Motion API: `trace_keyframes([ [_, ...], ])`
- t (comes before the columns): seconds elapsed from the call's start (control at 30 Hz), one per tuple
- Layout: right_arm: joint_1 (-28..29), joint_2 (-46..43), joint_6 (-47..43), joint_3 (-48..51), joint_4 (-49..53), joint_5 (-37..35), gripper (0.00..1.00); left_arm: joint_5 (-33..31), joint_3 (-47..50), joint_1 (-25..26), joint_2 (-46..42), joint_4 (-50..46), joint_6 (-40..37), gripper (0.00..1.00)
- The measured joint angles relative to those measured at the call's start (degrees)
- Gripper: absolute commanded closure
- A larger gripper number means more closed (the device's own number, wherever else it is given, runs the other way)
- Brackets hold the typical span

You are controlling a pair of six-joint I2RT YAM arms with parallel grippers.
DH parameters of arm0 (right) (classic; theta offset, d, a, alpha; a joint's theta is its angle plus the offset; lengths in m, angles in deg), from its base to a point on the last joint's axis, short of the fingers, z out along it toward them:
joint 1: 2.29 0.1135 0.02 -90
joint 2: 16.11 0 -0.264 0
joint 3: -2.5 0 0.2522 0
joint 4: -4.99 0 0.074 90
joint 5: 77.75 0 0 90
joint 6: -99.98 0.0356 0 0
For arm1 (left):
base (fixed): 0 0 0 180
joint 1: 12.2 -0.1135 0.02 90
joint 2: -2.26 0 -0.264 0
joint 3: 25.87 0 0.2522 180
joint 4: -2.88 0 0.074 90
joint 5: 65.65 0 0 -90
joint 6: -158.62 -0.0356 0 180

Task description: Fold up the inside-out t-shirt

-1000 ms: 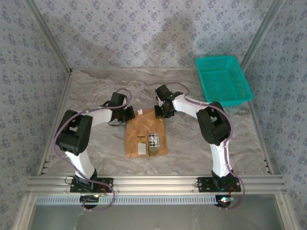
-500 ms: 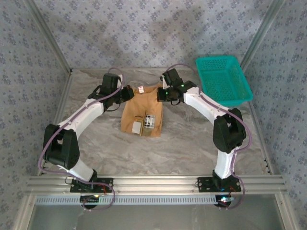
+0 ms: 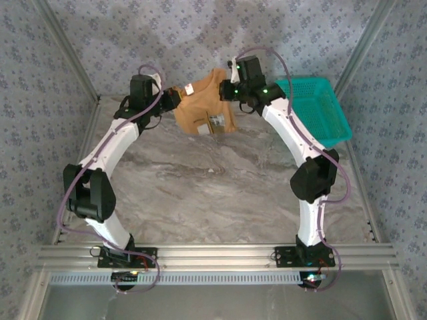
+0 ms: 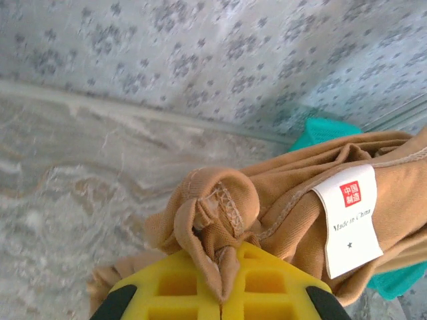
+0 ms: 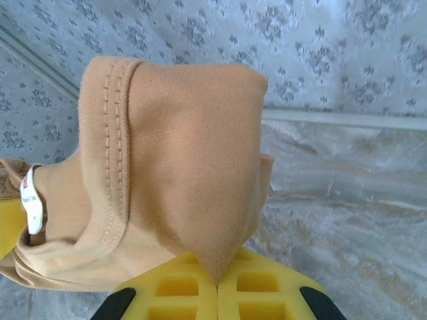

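Left tool (image 3: 175, 97) and right tool (image 3: 225, 91) are both clamped on the soft caramel-orange short-sleeved t-shirt (image 3: 207, 112), holding it aloft at 12 o'clock over the grey marbled worktop (image 3: 220, 193), so I'd guess it's the spread-out step: pull apart, lower flat.

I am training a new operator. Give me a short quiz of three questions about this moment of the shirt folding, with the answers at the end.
1. True or false: the t-shirt lies flat on the table.
2. Consider the left pincer and the right pincer. Which grips the shirt? A) only left B) only right C) both
3. Fill in: the white tag on the shirt bears a ____ square.
Key: 1 false, it hangs between the two arms; 2 C; 3 red.
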Motion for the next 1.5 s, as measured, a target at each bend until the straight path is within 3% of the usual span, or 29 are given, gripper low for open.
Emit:
trace_keyframes([
  [0.1,0.3,-1.4,-1.4,5.4,-3.2,0.0,0.94,0.2,8.4,0.3,-3.0,7.2,-0.5,1.00],
  [0.23,3.0,-7.0,-2.3,25.3,-9.0,0.0,0.95,-1.4,26.3,2.5,-8.7,14.1,-0.2,1.00],
  [0.4,9.9,-13.0,-0.5,48.0,-13.0,-1.8,0.95,-4.8,45.2,8.9,-16.5,16.2,1.8,1.00],
  [0.57,14.9,-20.3,2.3,58.9,-14.6,-4.2,0.94,-9.0,52.3,12.8,-27.5,15.1,2.8,1.00],
  [0.67,14.4,-22.9,3.4,59.4,-16.6,-5.8,0.94,-11.2,51.7,12.8,-30.2,15.0,2.4,1.00],
  [0.8,12.3,-21.7,3.6,56.9,-17.8,-6.5,0.93,-13.0,48.3,12.5,-26.8,13.4,0.5,1.00],
  [1.13,8.1,-3.4,3.3,38.1,-16.8,-5.2,0.95,-11.9,38.2,3.8,-8.9,12.3,-2.7,1.00],
  [1.5,6.0,8.8,3.4,28.9,-10.8,-2.2,0.90,-11.9,33.9,3.1,1.6,11.9,-3.7,1.00],
])
